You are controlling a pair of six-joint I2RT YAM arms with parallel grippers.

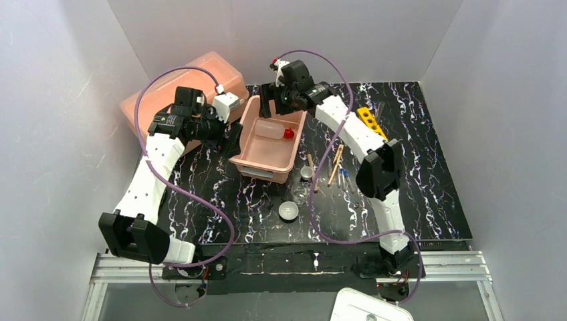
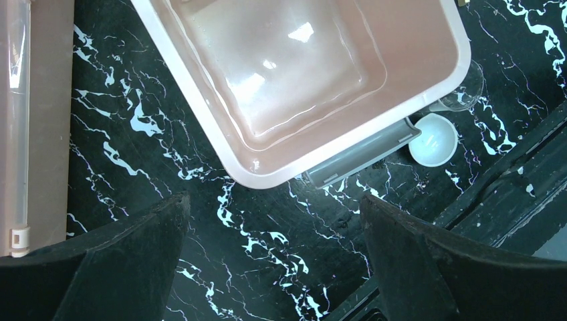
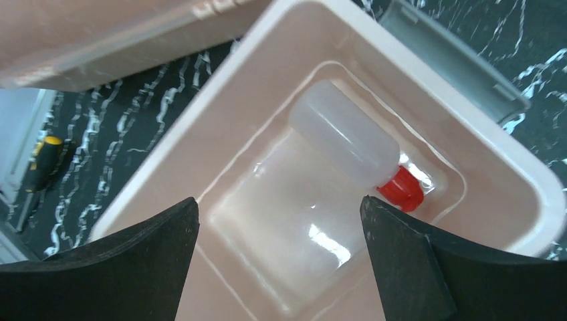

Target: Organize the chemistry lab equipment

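A white squeeze bottle with a red spout (image 1: 274, 131) lies on its side inside the pink tub (image 1: 244, 137); it also shows in the right wrist view (image 3: 344, 144). My right gripper (image 1: 274, 107) hangs open and empty over the tub's far end (image 3: 279, 200). My left gripper (image 1: 231, 140) is open and empty above the table beside the tub's left near corner (image 2: 274, 200). A white dish (image 1: 288, 211), a clear funnel (image 1: 300, 194), a tiny beaker (image 1: 306, 172), wooden sticks (image 1: 334, 165), thin tubes (image 1: 344, 177) and a yellow holed rack (image 1: 371, 120) lie right of the tub.
A large pink lidded box (image 1: 187, 87) stands at the back left, close to my left arm. A grey piece (image 2: 361, 154) sticks out under the tub's near edge, with the white dish (image 2: 433, 139) beside it. A yellow-and-black tool (image 3: 41, 157) lies off the tub's left near side.
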